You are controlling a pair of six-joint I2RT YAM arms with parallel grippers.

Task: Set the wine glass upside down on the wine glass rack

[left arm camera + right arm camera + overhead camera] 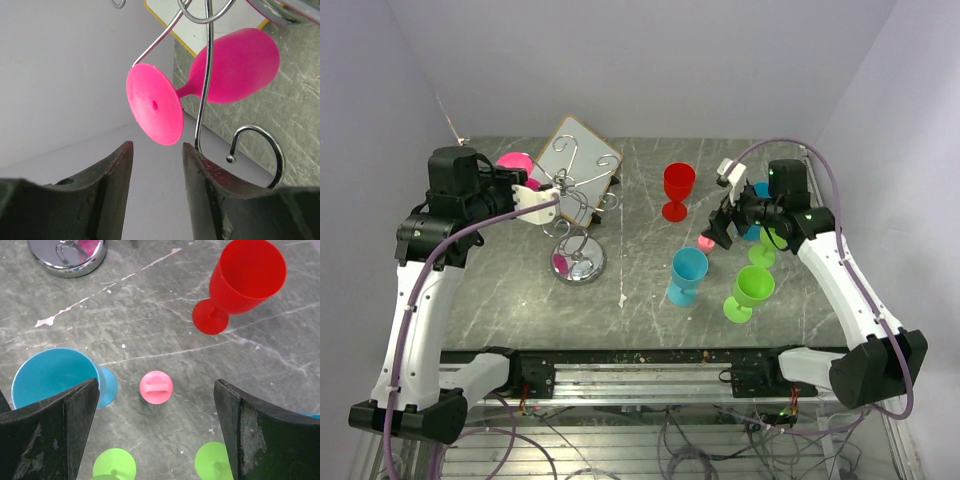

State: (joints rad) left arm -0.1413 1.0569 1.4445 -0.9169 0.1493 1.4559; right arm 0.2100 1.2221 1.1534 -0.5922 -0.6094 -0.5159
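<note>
**Pink glass is on the hook, I think this one's basically done**

The pink wine glass (pixel 240 62) hangs on the wine glass rack (pixel 207 75). Its stem is tucked into one of the curled wire arms. The foot faces my left claw (pixel 157 155), just past the fingertips and not touching them, and the bowl points away toward the table (pixel 295 130). So I read it as hanging upside down, a bit tilted.

My left claw is parted with nothing between the fingers, so no grip on anything. To me that puts the job at the let-go step, with only the retreat left. The next move needs a straight pull-back along my own line. The foot sits right ahead of the gap, and one wire runs down just off my inner finger, so any sideways drift could knock the glass off its hook.

My right claw (pixel 156 390) is spread wide and empty, hovering over the table. A little pink round thing (pixel 156 387) lies directly below the gap, a blue glass (pixel 50 377) sits under one finger, and a red glass (pixel 247 277) stands further ahead.
</note>
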